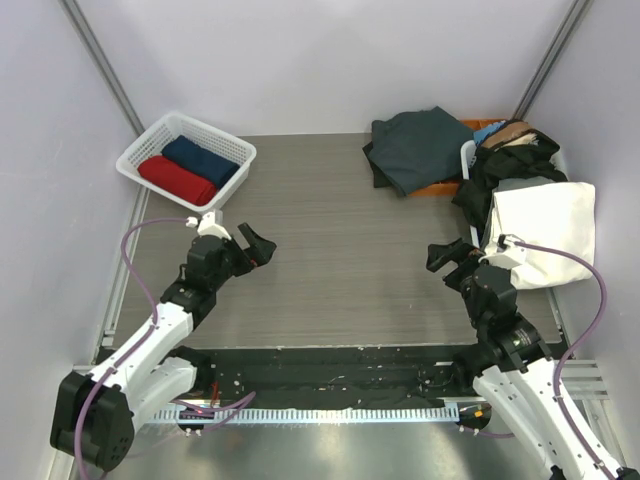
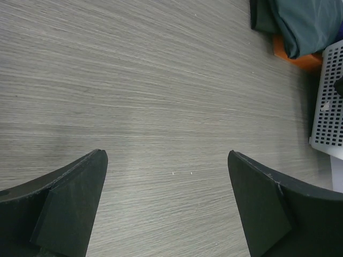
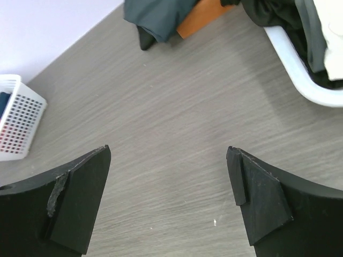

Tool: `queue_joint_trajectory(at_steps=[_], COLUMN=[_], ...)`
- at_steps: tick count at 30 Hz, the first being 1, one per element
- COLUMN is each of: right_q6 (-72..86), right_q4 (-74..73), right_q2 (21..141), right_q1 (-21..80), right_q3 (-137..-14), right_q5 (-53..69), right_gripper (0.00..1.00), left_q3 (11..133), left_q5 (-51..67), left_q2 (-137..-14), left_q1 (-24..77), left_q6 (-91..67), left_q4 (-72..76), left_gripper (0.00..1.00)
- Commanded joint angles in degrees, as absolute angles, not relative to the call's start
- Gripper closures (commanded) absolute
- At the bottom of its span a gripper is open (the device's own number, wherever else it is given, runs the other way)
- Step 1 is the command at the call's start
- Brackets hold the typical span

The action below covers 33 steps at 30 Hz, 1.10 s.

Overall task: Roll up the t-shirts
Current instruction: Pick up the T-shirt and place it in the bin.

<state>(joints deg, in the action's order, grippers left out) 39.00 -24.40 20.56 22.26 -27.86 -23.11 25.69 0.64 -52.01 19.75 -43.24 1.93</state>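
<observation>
1. two pieces look done: a red t-shirt (image 1: 175, 180) and a navy t-shirt (image 1: 200, 158) lie rolled side by side in the white lattice basket (image 1: 135, 160) at the far left corner of the table (image 1: 330, 230)
2. the rest waits in a heap at the far right: a dark grey-green t-shirt (image 1: 415, 145) lies draped loosely over an orange basket, with a bit of the basket (image 1: 440, 188) showing under its near edge
3. beside it a white tub (image 1: 468, 155) holds black garments (image 1: 510, 165), and a cream-white t-shirt (image 1: 540, 230) hangs over its near side; we see no print on it from here
4. we judge the task partly through, with several shirts left to pull out, lay flat and roll
5. the left gripper (image 1: 262, 246) hovers over bare table at the left with its jaws spread wide, and nothing is between them
6. the right gripper (image 1: 440, 262) hovers just beside the cream-white t-shirt, released too and empty; its wrist view shows only wood grain between the fingers
7. the middle of the table is bare, so we have room to spread a shirt there
8. what may hinder us: the garments in the tub are tangled and layered, so one could drag others out with it, and the tub rim sits close to the right arm
</observation>
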Motion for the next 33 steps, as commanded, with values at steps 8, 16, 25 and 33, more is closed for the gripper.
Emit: queue_joint_trajectory(at_steps=[8, 16, 25, 33], right_q6=[40.1, 40.0, 38.6, 36.7], right_q4=[-29.3, -32.5, -36.4, -35.8], right_q2=[18.7, 23.9, 41.6, 50.4], right_q1=[22.2, 22.3, 22.1, 11.4], right_q3=[-32.3, -40.1, -53.8, -58.7], right_q5=[-29.7, -42.5, -57.3, -51.9], right_gripper=[0.0, 0.16, 0.25, 0.17], left_q3=[27.0, 26.6, 27.5, 27.4], left_q5=[-2.0, -0.3, 1.7, 2.3], left_q2=[-48.3, -47.5, -49.7, -49.8], left_q1=[19.7, 19.8, 19.8, 19.8], left_q6=[-42.7, -42.4, -43.1, -43.2], left_q4=[2.2, 2.6, 2.9, 2.9], left_gripper=[0.0, 0.0, 0.0, 0.0])
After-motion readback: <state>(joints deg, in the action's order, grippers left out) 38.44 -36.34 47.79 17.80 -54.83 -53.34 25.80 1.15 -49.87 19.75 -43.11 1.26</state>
